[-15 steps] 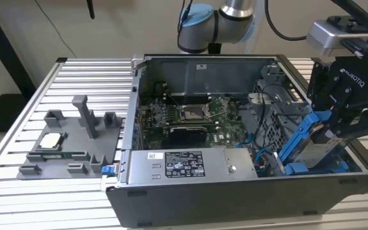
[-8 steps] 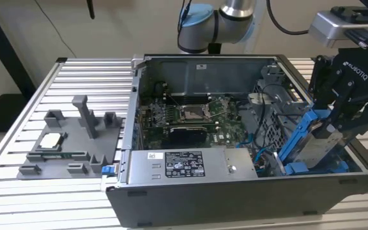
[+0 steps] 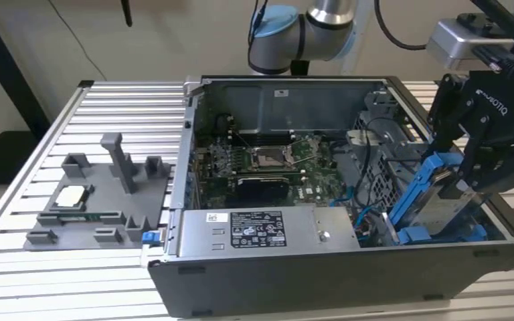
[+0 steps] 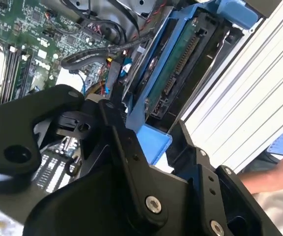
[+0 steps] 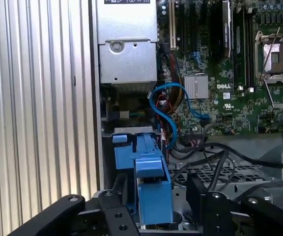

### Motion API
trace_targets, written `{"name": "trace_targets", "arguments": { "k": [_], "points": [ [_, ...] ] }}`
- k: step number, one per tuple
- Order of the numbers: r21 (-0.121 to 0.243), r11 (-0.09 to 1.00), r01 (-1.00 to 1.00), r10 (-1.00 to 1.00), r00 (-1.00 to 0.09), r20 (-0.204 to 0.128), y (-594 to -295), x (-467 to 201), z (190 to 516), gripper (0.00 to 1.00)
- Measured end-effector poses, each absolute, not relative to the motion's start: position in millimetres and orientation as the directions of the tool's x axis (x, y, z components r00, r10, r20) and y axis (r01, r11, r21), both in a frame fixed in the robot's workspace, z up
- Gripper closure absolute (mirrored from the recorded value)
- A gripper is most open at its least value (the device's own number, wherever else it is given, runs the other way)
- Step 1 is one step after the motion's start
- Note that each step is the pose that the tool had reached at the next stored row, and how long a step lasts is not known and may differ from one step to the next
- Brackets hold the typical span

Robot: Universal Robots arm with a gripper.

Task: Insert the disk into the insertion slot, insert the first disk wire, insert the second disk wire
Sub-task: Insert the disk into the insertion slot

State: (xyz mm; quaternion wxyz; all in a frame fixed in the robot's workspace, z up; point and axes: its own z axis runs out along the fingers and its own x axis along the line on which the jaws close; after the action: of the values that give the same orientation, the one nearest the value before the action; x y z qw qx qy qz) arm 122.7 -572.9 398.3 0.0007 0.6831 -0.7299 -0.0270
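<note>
1. At the exterior view's left, one grey fixture tray point(image 3: 78, 231) sits on the slatted table point(image 3: 51, 284), well apart from the work and out of harm's way.
2. In the middle is one open computer case point(image 3: 328, 277), holding one motherboard point(image 3: 275, 160) and one silver power-supply box point(image 3: 266, 231) against its near wall.
3. Right of the board, one blue cable loop point(image 5: 153, 101) and probably several black cables point(image 4: 102, 50) lie just beside the drive cage (they overlap, so the count is unsure). A stray cable could be pinched under the drive.
4. At the right end, one gripper point(image 3: 465, 182) has its fingers part open around the blue carrier of the one disk point(image 3: 440, 207).
   - The disk is tilted, its lower end at the mouth of the one insertion slot point(image 3: 484, 231) and its upper end raised.
   - Going in at that tilt, the carrier may jam against the cage wall.
   - The plastic frame may slip between the fingers.
</note>
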Motion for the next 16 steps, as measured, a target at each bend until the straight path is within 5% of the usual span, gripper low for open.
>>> {"name": "trace_targets", "arguments": {
  "k": [7, 16],
  "points": [
    [0.042, 0.104, -0.994, -0.993, -0.106, -0.046, -573.0, 121.8, 396.2, 0.66],
    [0.046, 0.106, -0.993, -0.992, -0.109, -0.064, -572.6, 121.8, 401.8, 0.58]
  ]
}}
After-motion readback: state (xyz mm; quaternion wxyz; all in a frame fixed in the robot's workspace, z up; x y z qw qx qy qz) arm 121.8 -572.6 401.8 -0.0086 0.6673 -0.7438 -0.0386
